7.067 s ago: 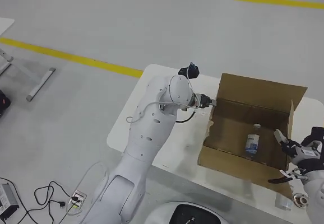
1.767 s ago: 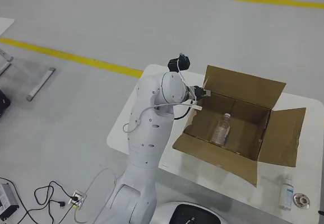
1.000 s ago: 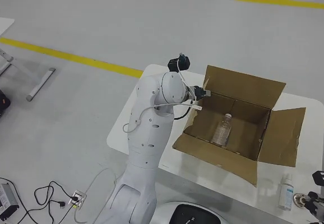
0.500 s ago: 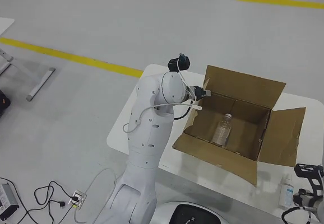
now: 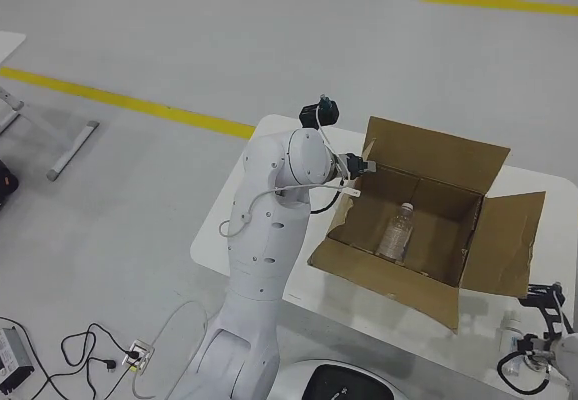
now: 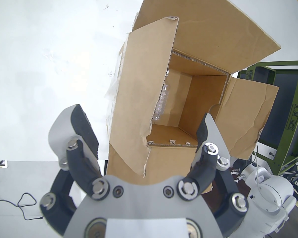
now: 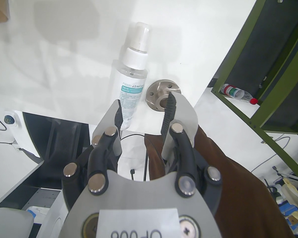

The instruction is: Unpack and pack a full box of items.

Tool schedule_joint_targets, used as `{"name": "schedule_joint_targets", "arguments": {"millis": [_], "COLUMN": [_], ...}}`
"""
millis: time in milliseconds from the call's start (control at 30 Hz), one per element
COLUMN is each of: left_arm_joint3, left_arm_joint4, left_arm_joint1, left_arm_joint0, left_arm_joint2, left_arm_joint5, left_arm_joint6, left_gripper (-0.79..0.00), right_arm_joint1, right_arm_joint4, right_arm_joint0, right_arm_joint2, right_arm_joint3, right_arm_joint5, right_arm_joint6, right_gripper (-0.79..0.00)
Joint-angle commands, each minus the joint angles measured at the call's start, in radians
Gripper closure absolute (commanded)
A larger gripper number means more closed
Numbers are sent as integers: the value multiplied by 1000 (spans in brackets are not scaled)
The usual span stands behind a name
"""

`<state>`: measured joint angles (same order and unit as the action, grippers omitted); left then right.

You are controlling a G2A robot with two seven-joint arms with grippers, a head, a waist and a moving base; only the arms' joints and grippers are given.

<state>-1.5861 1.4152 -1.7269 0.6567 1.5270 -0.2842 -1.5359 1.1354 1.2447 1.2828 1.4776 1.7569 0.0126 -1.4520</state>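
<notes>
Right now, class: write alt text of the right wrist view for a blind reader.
An open end effector hangs above a clear spray bottle and a round metal flange, side by side on a white table. A green frame stands beyond it.

Box (image 5: 384, 278): brown cardboard, flaps opened.
Water bottle (image 5: 394, 232): clear, laid inside the box.
Spray bottle (image 7: 132, 82): white-capped, laid outside, beside the metal flange (image 7: 161, 95).

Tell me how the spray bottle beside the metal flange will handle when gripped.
The spray bottle has a smooth round body, so it may slip or roll if pinched off-centre. Its clear cap may pop off; grip the labelled body. Slim plastic, probably light.
</notes>
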Motion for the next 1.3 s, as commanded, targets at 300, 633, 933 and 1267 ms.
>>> {"name": "schedule_joint_targets", "arguments": {"millis": [300, 633, 933, 1267], "left_arm_joint3": [0, 0, 0, 0], "left_arm_joint4": [0, 0, 0, 0], "left_arm_joint1": [0, 0, 0, 0], "left_arm_joint0": [0, 0, 0, 0], "left_arm_joint2": [0, 0, 0, 0], "left_arm_joint5": [0, 0, 0, 0], "left_arm_joint6": [0, 0, 0, 0], "left_gripper": [-785, -785, -785, -785], "right_arm_joint1": [7, 13, 16, 16], "right_arm_joint4": [10, -3, -7, -30], "right_arm_joint0": [-34, -33, -32, -36], "right_arm_joint2": [-64, -93, -104, -91], "right_arm_joint3": [-75, -116, -139, -147], "right_arm_joint5": [9, 54, 67, 76], "right_arm_joint6": [15, 43, 55, 58], "right_gripper": [-372, -480, -379, 0]}}
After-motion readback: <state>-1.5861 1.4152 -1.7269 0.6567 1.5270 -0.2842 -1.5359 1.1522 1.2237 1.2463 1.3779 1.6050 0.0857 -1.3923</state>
